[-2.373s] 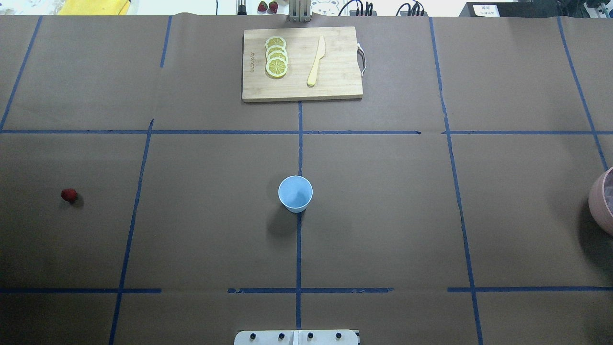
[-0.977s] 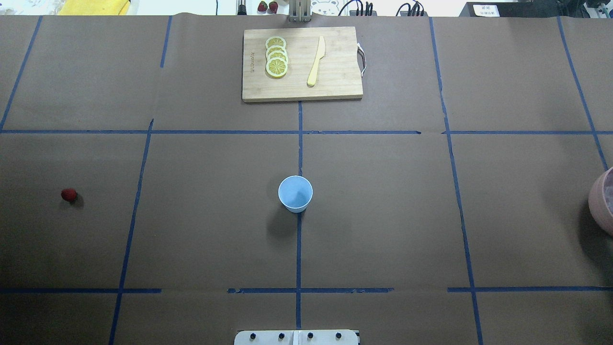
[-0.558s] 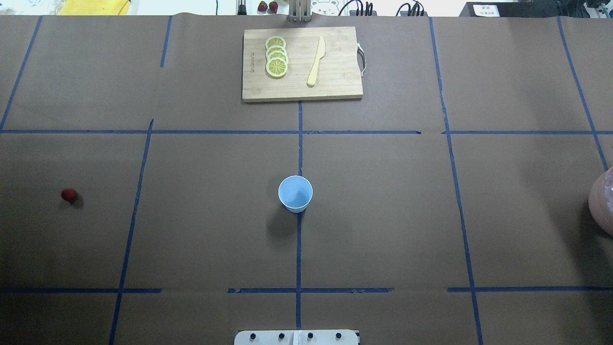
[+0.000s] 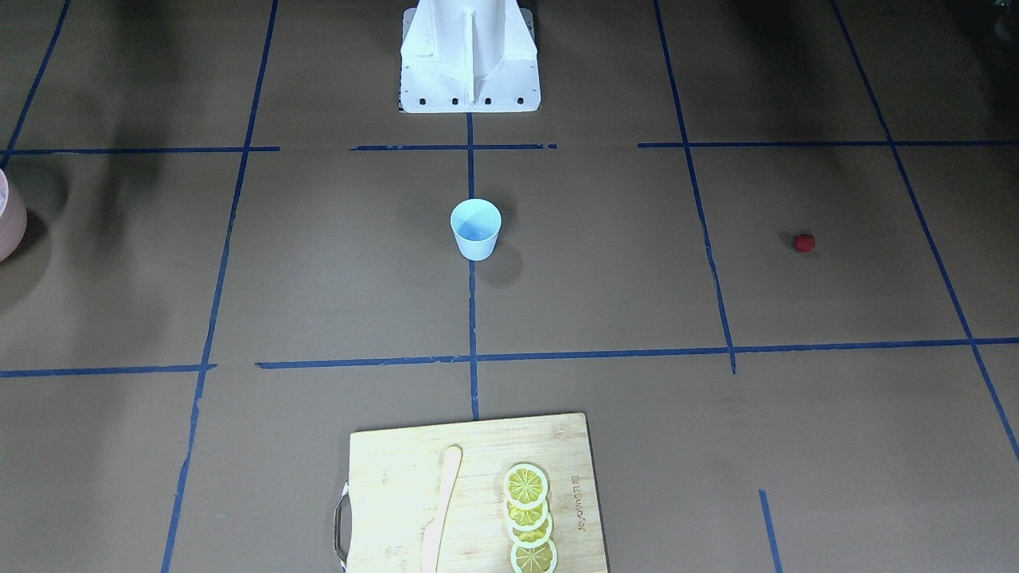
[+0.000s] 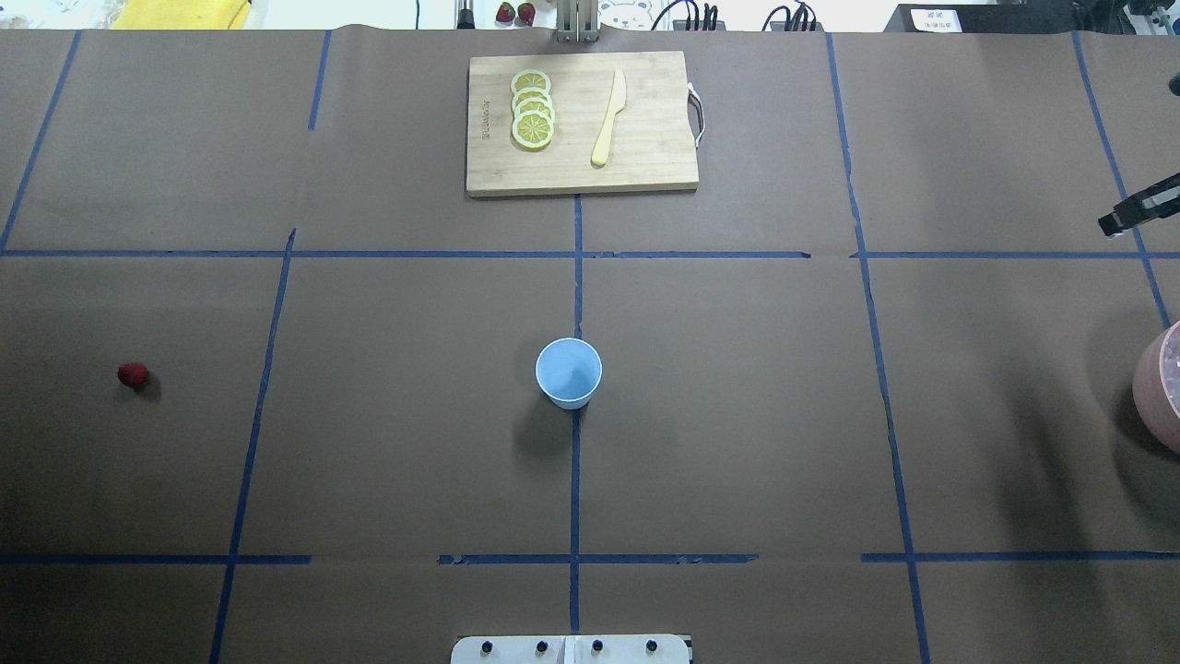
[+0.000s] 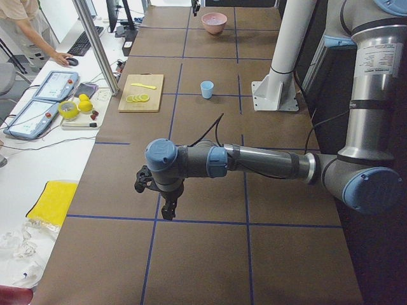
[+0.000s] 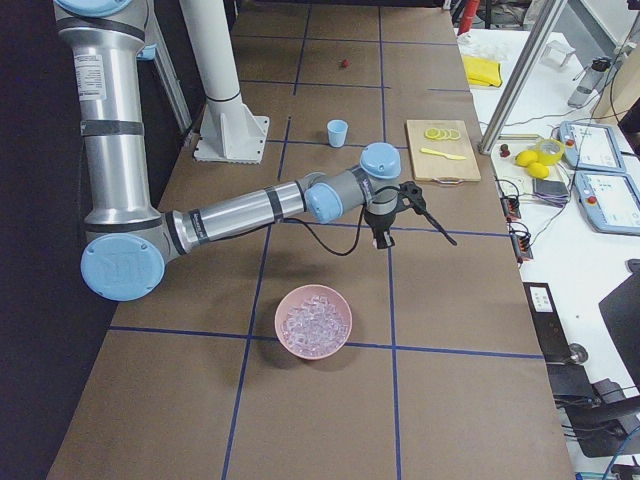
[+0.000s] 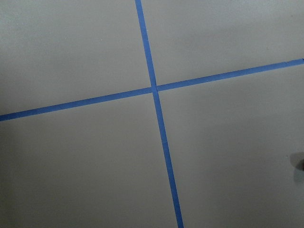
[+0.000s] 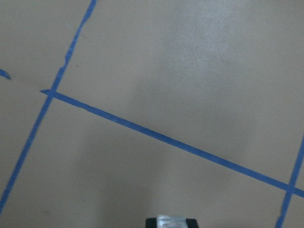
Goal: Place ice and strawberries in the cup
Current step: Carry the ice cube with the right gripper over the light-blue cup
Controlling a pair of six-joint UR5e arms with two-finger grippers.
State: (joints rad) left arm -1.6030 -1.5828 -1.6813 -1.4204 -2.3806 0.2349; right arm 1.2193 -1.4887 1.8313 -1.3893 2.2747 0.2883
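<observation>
The light blue cup (image 5: 569,372) stands upright and empty at the table's middle; it also shows in the front view (image 4: 476,228). The strawberry (image 5: 133,374) lies alone far to the left of it (image 4: 805,243). The ice (image 7: 313,320) fills the pink bowl (image 7: 313,322), which shows cut off at the overhead view's right edge (image 5: 1160,387). My right gripper (image 7: 405,228) hovers over the table between the bowl and the cutting board; one dark finger (image 5: 1136,212) shows in the overhead view. My left gripper (image 6: 156,200) hovers over bare table. I cannot tell whether either is open or shut.
A wooden cutting board (image 5: 645,157) at the far middle carries several lemon slices (image 5: 533,109) and a pale knife (image 5: 608,118). The robot's white base (image 4: 470,56) stands at the near edge. Blue tape lines cross the brown table cover.
A dark finger of my right gripper has come into the overhead view at its right edge, and its shadow has spread beside the pink bowl. Cup and strawberry have not moved.
</observation>
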